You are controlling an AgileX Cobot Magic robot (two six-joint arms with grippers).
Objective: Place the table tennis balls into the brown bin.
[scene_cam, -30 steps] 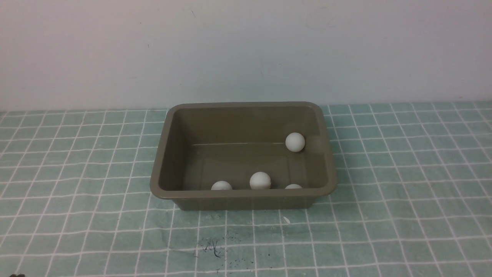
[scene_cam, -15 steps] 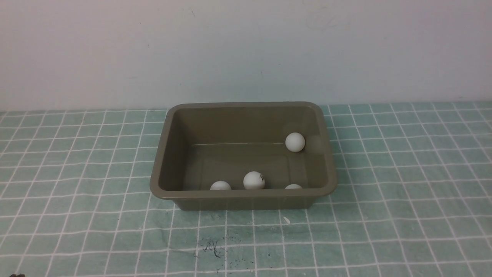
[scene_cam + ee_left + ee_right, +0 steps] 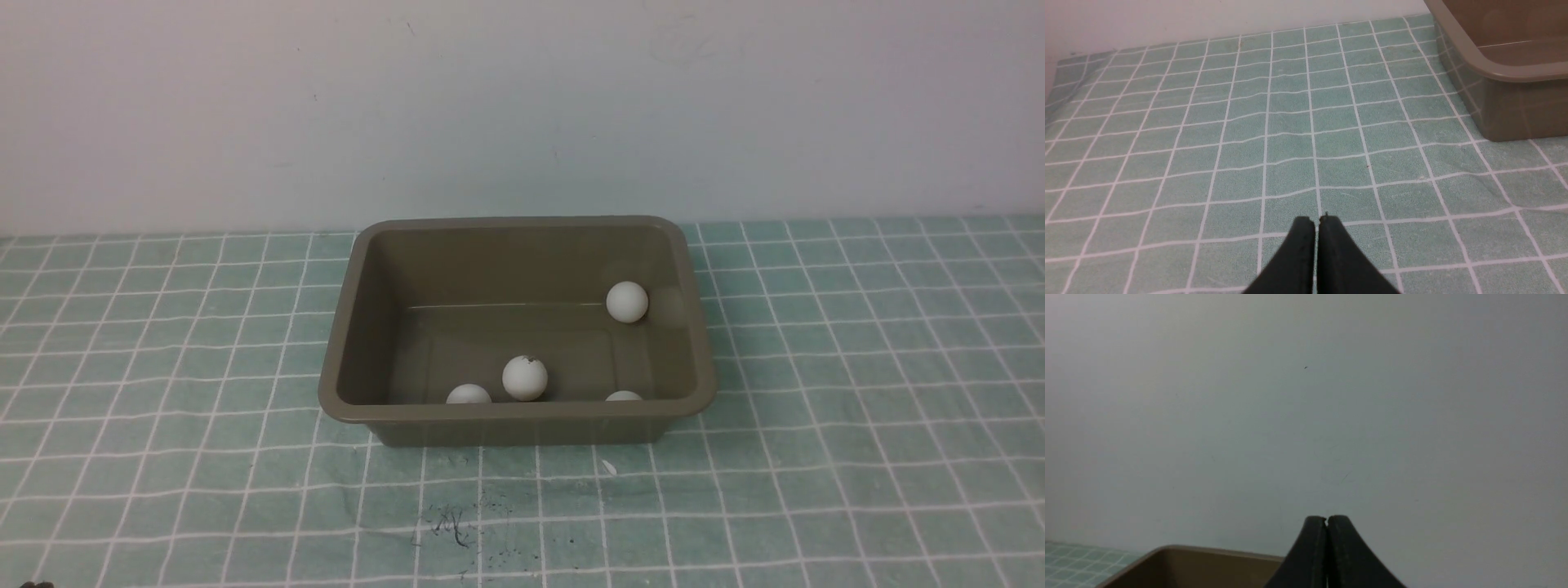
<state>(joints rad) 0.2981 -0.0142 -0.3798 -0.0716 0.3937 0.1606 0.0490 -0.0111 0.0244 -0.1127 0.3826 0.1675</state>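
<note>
L tool [image 3: 1316, 222] & R tool [image 3: 1327, 522] clenched, nothing held. In rectangular olive-brown plastic bin [image 3: 522, 412], 4 matte white plastic balls seen: approx. 7 [image 3: 469, 394], 6 [image 3: 525, 378], 5 [image 3: 624, 396], 2 o'clock [image 3: 627, 302]. Task judged done; none seen left outside.
</note>
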